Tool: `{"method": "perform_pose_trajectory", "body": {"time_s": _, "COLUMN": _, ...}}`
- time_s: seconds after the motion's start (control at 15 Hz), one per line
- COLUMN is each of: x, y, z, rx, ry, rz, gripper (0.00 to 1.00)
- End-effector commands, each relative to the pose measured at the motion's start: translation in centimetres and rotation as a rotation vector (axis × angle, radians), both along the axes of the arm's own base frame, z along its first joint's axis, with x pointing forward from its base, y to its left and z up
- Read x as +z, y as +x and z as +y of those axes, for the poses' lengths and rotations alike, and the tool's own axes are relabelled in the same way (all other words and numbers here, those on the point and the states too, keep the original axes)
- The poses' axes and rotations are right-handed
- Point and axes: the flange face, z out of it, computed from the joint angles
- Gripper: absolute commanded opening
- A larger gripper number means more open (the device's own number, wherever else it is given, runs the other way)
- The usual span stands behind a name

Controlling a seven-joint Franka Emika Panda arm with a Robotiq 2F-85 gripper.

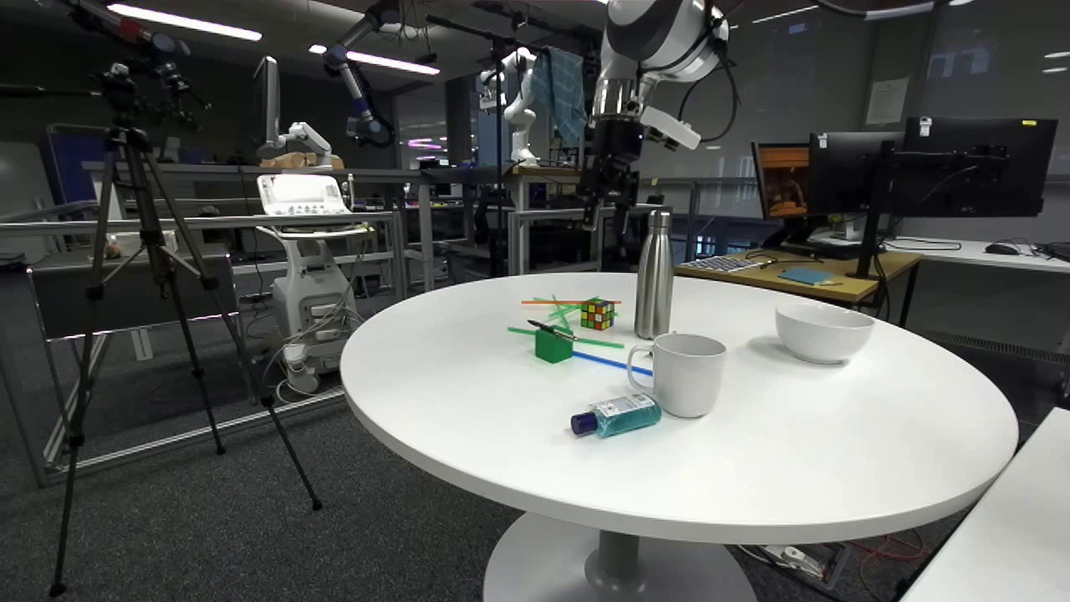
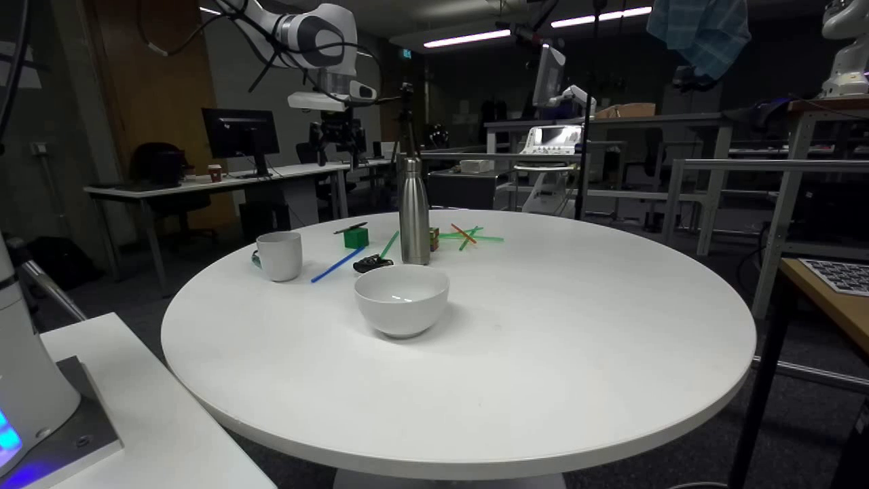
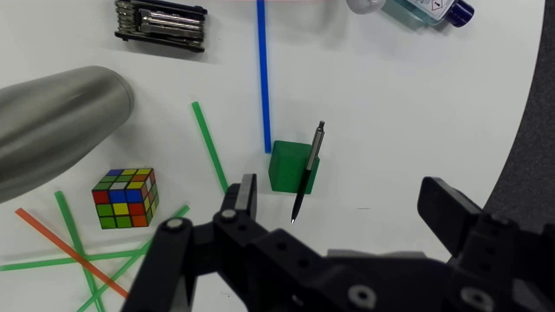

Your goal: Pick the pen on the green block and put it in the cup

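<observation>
Black blocky fingers (image 3: 249,195) are standing wide apart above the round white desk (image 1: 802,468). In the wrist view, a slim black-and-silver pen (image 3: 308,167) is lying across the bright green cubic block (image 3: 288,167), its long axis running near to far, its dark tip pointing near and slightly left; its tilt is looking unclear.

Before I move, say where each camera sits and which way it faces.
In an exterior view: off the table, nearest the teal bottle, looking across; arm and gripper show.
In an exterior view: off the table, nearest the bowl, looking across; robot base, arm and gripper show.
Wrist view: above the open fingers, which show, facing down at the pen on the green block.
Shared in both exterior views: cup, steel bottle.
</observation>
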Motion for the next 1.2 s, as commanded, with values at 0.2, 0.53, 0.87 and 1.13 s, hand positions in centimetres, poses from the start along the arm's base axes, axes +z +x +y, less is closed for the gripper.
{"method": "perform_pose_trajectory", "body": {"time_s": 0.2, "x": -2.3, "y": 2.8, "z": 1.5, "rx": -0.015, "ry": -0.003, "rz": 0.064, "gripper": 1.0}}
{"method": "perform_pose_trajectory", "body": {"time_s": 0.53, "x": -4.7, "y": 3.5, "z": 1.3, "rx": -0.058, "ry": -0.002, "rz": 0.117, "gripper": 1.0}}
{"method": "perform_pose_trajectory", "body": {"time_s": 0.87, "x": -7.5, "y": 3.2, "z": 1.5, "rx": -0.072, "ry": -0.008, "rz": 0.188, "gripper": 1.0}}
{"method": "perform_pose_trajectory", "body": {"time_s": 1.13, "x": -8.2, "y": 2.4, "z": 2.0, "rx": -0.041, "ry": 0.006, "rz": 0.234, "gripper": 1.0}}
